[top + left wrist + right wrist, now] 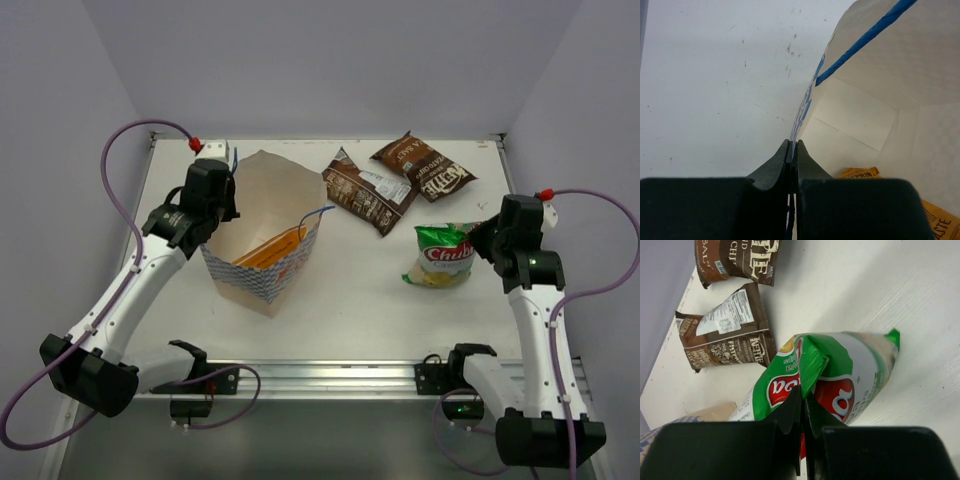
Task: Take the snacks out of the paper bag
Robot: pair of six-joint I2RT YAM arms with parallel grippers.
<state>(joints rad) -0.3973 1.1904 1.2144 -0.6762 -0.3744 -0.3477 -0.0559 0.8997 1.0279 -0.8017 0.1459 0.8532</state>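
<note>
Cream checked paper bag: upright on tabletop, rim pinched in closed left gripper | orange flat packet: inside bag, pending | two dark brown packets: out | green-and-white packet: out, clamped by right gripper

A robotics lab cell: white table, plain lilac walls, aluminium mounting rail.

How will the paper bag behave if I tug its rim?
Probably light and floppy: the paper bag wall looks thin where the left gripper pinches it. It may slide or tip, since only the orange packet seems to weigh it down.
</note>
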